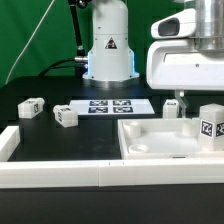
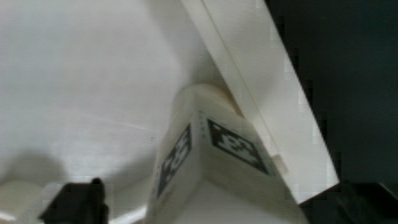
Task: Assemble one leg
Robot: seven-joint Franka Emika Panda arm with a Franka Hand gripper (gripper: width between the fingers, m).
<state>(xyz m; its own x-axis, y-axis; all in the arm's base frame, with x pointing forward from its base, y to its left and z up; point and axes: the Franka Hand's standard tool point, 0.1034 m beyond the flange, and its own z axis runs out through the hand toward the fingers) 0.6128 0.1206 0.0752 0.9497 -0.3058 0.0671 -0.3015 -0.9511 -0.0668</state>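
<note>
You see the end effector (image 1: 177,103) low over the white tray (image 1: 140,150) on the black bench (image 1: 40,125), and its jaws are parted. A leg (image 1: 212,124) stands at the tray's 3 o'clock edge; the wrist view shows it (image 2: 222,150) against the rim. Two more legs (image 1: 30,108) (image 1: 66,116) lie at 9 o'clock, beside the marker board (image 1: 110,106)

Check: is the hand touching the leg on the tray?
Cannot tell. In the exterior view the hand hangs over the tray beside the leg; the wrist view leaves contact unclear.
</note>
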